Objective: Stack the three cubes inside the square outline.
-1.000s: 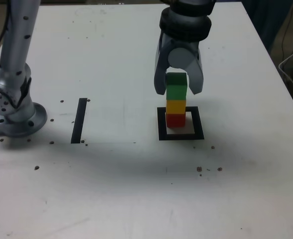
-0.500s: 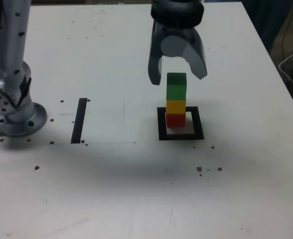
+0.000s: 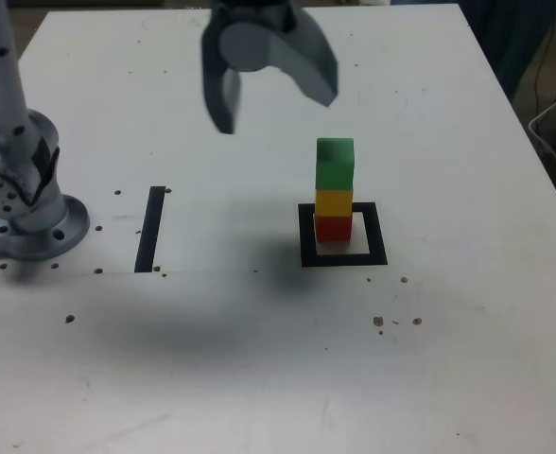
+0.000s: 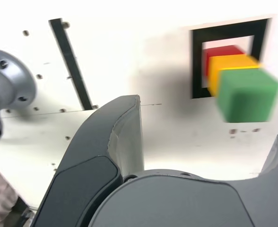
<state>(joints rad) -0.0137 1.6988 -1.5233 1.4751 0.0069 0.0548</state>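
Exterior view: 3 stacked cubes point(image 3: 335, 189) inside black square outline point(image 3: 377, 235).

No texts, labels, brands, numbers or signs can be read in either view.

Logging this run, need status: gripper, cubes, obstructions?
Gripper open, holding nothing. Green, yellow, red cubes stacked inside square outline. No obstruction seen.
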